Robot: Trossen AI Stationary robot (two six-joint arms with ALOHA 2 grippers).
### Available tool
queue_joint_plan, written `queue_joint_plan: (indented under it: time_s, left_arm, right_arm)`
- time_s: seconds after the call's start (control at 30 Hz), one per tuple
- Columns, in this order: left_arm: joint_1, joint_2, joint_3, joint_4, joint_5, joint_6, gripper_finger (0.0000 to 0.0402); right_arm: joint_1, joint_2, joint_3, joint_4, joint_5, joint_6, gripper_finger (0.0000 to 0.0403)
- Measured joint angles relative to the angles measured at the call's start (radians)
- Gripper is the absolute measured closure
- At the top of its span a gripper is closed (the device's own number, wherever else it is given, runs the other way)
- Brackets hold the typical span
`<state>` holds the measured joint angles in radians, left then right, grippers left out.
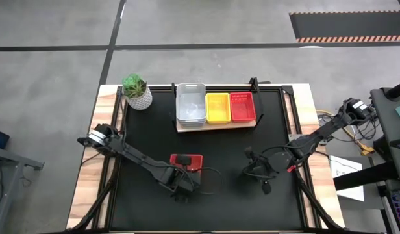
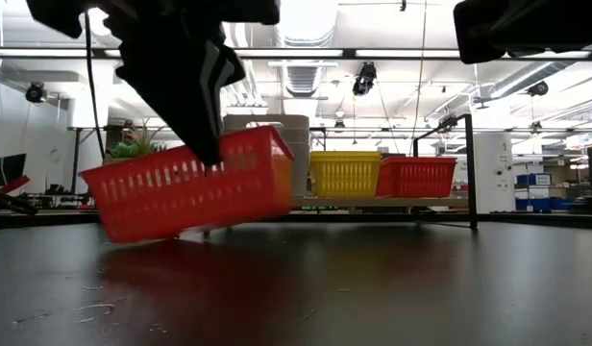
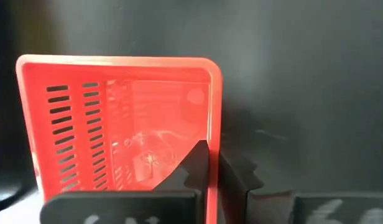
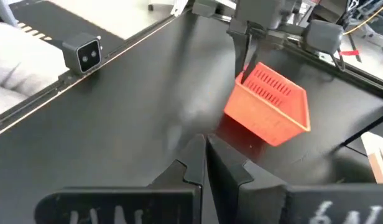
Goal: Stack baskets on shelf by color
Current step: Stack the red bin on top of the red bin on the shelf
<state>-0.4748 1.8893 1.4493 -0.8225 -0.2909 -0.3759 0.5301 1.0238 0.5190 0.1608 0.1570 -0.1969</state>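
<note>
The left pincer [image 1: 182, 170] grips one wall of a small red plastic basket with slotted mesh walls [image 1: 186, 162], a finger [image 3: 201, 168] on each side of the rim, and holds it tilted just clear of the black worktop mat [image 1: 148, 201] at about 7 o'clock from the worktop's centre; the low view shows it hanging with one end lower than the other [image 2: 185, 183]. This basket is empty inside [image 3: 123, 137]. At 12 o'clock, the flat light-brown wooden shelf board [image 1: 216, 125] carries three groups side by side: pale grey-white baskets [image 1: 191, 104] nested in a stack, a yellow basket [image 1: 217, 107] in the middle, and a red basket on the shelf [image 1: 242, 106] beside it; how many yellow or red ones are nested I cannot tell. The right pincer [image 1: 263, 181] hovers at about 5 o'clock, its fingers [image 4: 194, 158] pressed together and holding nothing. A white-potted green plant [image 1: 136, 92] stands at 11 o'clock.
</note>
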Motion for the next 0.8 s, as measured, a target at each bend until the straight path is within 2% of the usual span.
queue_joint_plan:
  time_s: [0.1,0.5,0.67,0.73,0.8]
  left_arm:
    - [0.005,-0.009,-0.014,-0.005,-0.001,0.013,0.0390]
    - [0.020,-0.015,-0.046,-0.013,0.005,0.101,0.0314]
    - [-0.012,-0.083,-0.055,-0.049,0.001,0.091,0.0306]
    - [-0.036,-0.126,-0.077,-0.036,-0.045,0.064,0.0306]
    - [-0.067,-0.174,-0.117,0.008,-0.134,0.058,0.0306]
  right_arm:
    - [0.000,0.017,0.000,0.028,0.000,0.006,0.0394]
    - [-0.017,0.090,0.034,0.045,0.000,0.185,0.0392]
    - [-0.076,0.155,0.170,-0.166,-0.026,0.207,0.0366]
    - [-0.111,0.208,0.238,-0.249,-0.059,0.172,0.0350]
    - [-0.150,0.267,0.308,-0.288,-0.118,0.107,0.0334]
